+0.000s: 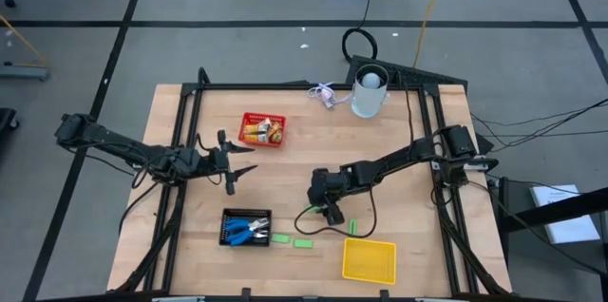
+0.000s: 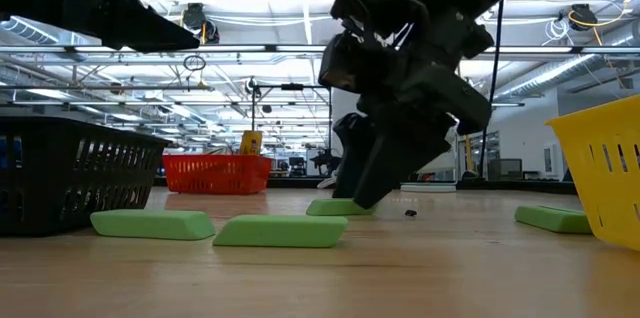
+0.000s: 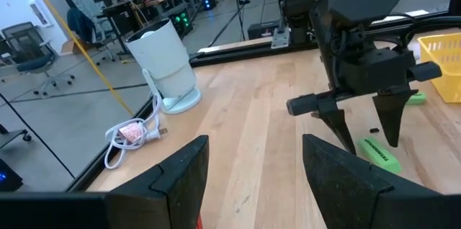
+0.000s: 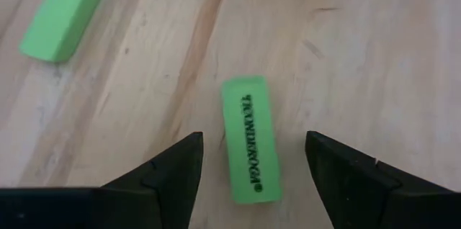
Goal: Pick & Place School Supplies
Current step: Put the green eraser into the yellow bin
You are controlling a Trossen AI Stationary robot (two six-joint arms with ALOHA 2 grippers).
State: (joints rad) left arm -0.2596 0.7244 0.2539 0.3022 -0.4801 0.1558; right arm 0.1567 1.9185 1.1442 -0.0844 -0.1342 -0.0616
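My right gripper [image 4: 252,142] is open and points down at the table's middle, its fingers standing on either side of a bright green bar [image 4: 246,114] that lies flat on the wood without touching it. The low view shows this gripper [image 2: 362,183] low over that bar [image 2: 338,208]. Three more green bars [image 1: 281,238] [image 1: 303,242] [image 1: 352,227] lie flat nearby. Blue-handled pliers [image 1: 249,230] lie in the black basket. Yellow-orange packages [image 1: 258,131] sit in the red basket. My left gripper [image 1: 249,158] hovers open left of centre, holding nothing.
The black basket [image 1: 231,217] stands near the front edge, the yellow basket [image 1: 369,260] to its right, and the red basket [image 1: 275,120] farther back. A white cup [image 1: 370,91] with a coiled cord [image 3: 130,134] beside it stands at the far edge. Bare wood lies between the arms.
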